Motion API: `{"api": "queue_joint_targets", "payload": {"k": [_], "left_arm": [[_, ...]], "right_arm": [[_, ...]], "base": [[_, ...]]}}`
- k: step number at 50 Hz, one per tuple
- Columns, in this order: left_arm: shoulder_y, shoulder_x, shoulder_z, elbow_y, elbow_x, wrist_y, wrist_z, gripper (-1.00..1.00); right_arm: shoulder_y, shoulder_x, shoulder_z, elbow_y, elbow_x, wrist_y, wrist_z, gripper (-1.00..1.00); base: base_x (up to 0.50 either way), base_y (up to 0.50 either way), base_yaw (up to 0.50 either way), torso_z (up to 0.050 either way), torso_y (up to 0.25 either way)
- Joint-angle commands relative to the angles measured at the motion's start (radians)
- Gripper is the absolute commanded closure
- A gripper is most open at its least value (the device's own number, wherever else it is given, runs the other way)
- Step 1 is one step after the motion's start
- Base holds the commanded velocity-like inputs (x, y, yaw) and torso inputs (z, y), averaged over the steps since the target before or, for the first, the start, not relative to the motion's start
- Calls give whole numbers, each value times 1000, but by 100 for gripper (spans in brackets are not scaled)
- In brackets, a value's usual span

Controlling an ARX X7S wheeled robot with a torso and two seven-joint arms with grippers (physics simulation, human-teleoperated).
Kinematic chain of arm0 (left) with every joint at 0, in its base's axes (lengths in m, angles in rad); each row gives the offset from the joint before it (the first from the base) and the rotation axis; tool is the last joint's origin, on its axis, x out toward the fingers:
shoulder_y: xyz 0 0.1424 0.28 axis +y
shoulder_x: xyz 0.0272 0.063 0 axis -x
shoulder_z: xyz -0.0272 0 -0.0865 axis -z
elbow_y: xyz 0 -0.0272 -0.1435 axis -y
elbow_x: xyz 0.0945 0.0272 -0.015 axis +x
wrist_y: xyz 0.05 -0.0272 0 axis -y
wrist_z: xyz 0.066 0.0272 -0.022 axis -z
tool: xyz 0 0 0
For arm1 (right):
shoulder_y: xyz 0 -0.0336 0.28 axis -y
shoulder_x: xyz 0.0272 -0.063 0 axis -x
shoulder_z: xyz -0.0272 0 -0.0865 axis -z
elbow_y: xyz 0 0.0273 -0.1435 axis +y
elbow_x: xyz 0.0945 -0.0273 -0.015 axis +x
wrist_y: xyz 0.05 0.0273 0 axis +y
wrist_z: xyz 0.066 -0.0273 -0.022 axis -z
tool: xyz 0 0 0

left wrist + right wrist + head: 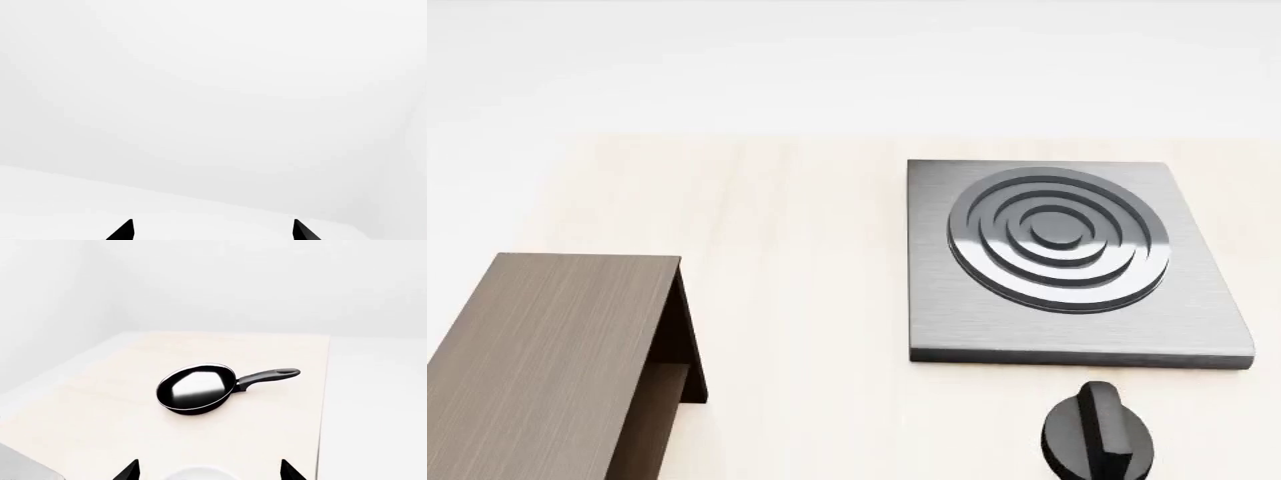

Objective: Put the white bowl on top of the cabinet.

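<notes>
Head view: cabinet beside stove plate.

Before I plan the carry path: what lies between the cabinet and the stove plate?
Nothing: the head view shows only bare light tabletop between the cabinet and the stove plate.
</notes>
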Motion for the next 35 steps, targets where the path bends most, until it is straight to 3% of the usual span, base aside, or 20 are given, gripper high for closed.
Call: {"api": "queue_joint_targets", "payload": {"k": [1,10,35], "left_arm": [[2,-1,0,1,0,2,-3,-100],[2,-3,1,3,0,0,-5,-100],[2,-6,4,-1,-1,2,-9,-100]], "right_arm": [[59,-42,161,0,114,125,0,-100],[70,-133,231,0,164,201,0,-100],[56,-158,219,20,125,203,0,-100]], "base": [[0,0,0,0,0],[0,0,0,0,0],[0,0,0,0,0]]}}
